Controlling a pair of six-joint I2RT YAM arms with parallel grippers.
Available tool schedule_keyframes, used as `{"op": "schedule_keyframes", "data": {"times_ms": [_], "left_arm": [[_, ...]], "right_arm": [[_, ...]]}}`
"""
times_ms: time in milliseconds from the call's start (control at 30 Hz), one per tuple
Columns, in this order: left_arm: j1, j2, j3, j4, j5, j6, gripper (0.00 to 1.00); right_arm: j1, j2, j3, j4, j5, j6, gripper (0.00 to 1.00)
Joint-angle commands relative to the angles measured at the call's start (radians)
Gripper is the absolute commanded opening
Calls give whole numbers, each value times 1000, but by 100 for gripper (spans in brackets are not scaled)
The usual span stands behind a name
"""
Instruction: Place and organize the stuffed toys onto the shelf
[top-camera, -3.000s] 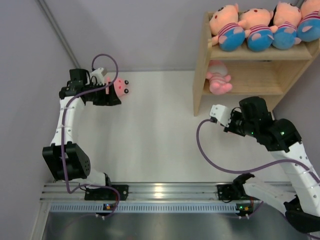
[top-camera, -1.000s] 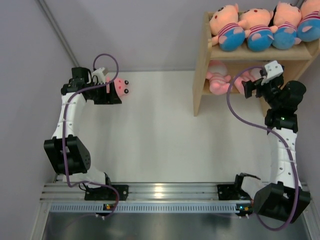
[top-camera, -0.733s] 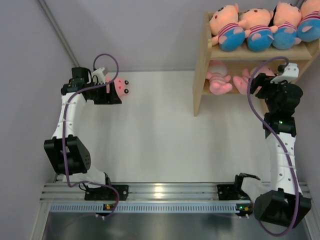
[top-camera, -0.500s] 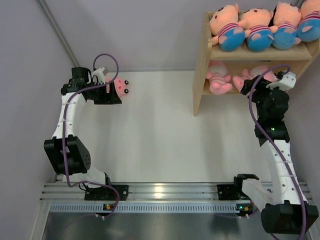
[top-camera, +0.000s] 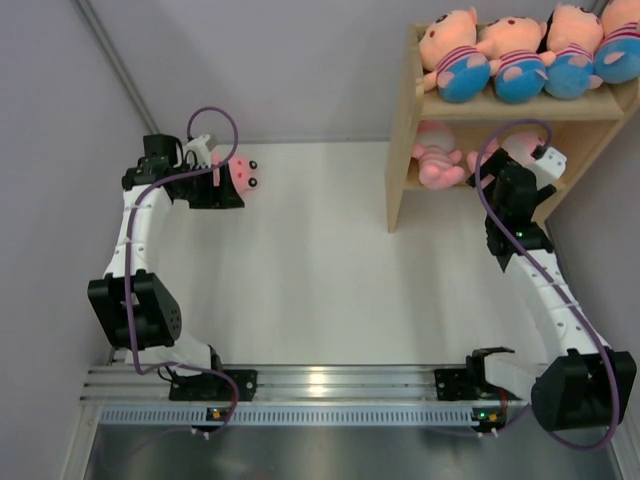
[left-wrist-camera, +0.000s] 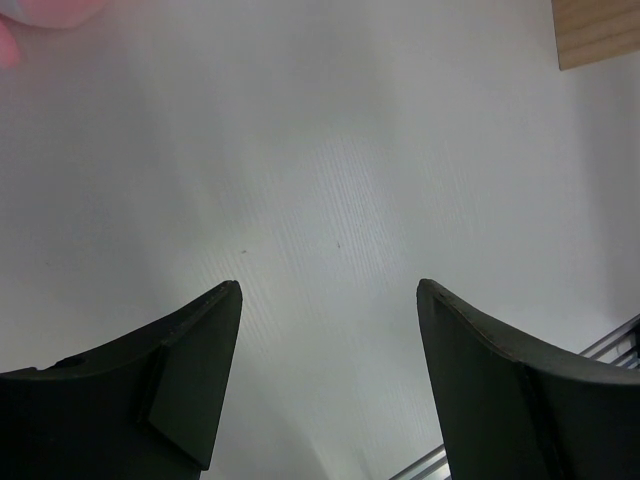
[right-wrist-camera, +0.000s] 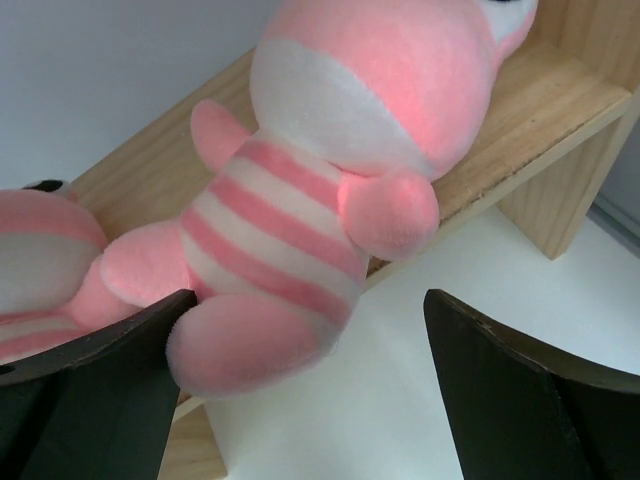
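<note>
The wooden shelf (top-camera: 404, 150) stands at the back right. Several peach-faced stuffed toys (top-camera: 520, 60) sit along its top tier. On the lower tier lie two pink striped toys. One (top-camera: 437, 165) is on the left. The other (right-wrist-camera: 330, 190) lies on the board (right-wrist-camera: 540, 110) with its legs over the front edge. My right gripper (right-wrist-camera: 307, 300) stands open around those legs, the left finger (right-wrist-camera: 120, 350) touching a foot. A last pink toy (top-camera: 243, 172) lies on the table at the far left. My left gripper (left-wrist-camera: 330, 300) hangs open next to it, holding nothing.
The grey wall runs behind the table and close along the left arm. The shelf's side panel (right-wrist-camera: 570, 200) stands just right of my right gripper. White tabletop (top-camera: 320, 260) stretches between the arms. A metal rail (top-camera: 330, 385) crosses the near edge.
My right arm has swung to the front of the lower tier, and its jaws opened wide. The pink toy stays on the board. The left arm has not moved.
</note>
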Motion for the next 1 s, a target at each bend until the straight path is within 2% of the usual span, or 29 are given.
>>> {"op": "schedule_keyframes", "data": {"times_ms": [0, 167, 267, 300, 400, 467, 533, 567, 600, 667, 700, 733, 800, 833, 867, 900, 967], "left_arm": [[4, -46, 19, -12, 22, 25, 77], [2, -46, 15, -16, 18, 35, 77], [2, -46, 15, -18, 16, 35, 77], [4, -49, 15, -18, 15, 37, 77], [2, -52, 15, -22, 15, 46, 77], [2, -52, 13, -21, 13, 49, 77], [2, -51, 10, -21, 13, 51, 77], [2, -51, 10, -22, 16, 54, 77], [2, -52, 10, -26, 16, 57, 77], [2, -48, 13, -26, 15, 61, 77], [4, -48, 15, -26, 15, 63, 77], [4, -43, 15, -27, 13, 64, 77], [2, -39, 15, -26, 9, 71, 77], [2, -37, 15, -26, 4, 74, 77], [2, -34, 15, -27, -1, 77, 77], [2, -31, 15, -26, -8, 77, 77], [2, -33, 13, -29, -13, 78, 77]], "right_arm": [[8, -2, 38, 69, 91, 8, 95], [8, 28, 71, 69, 78, -22, 94], [3, 47, 68, 99, 65, -23, 85], [-3, 48, 60, 106, 53, -23, 72], [-34, 38, 29, 153, -43, -41, 42], [-46, 16, 12, 193, -126, -99, 36], [-69, -8, 8, 178, -215, -157, 19], [-119, -18, 8, 161, -243, -206, 5], [-144, -27, 6, 149, -343, -226, 0], [-219, -36, 5, 142, -570, -298, 0], [-308, -25, 26, 130, -785, -329, 0], [-342, 16, 49, 104, -882, -370, 0], [-393, 77, 144, -49, -1107, -531, 0], [-397, 156, 187, -127, -1167, -588, 0], [-397, 198, 284, -273, -1217, -696, 0], [-396, 238, 331, -352, -1287, -741, 0], [-396, 318, 415, -445, -1309, -840, 0]]}}
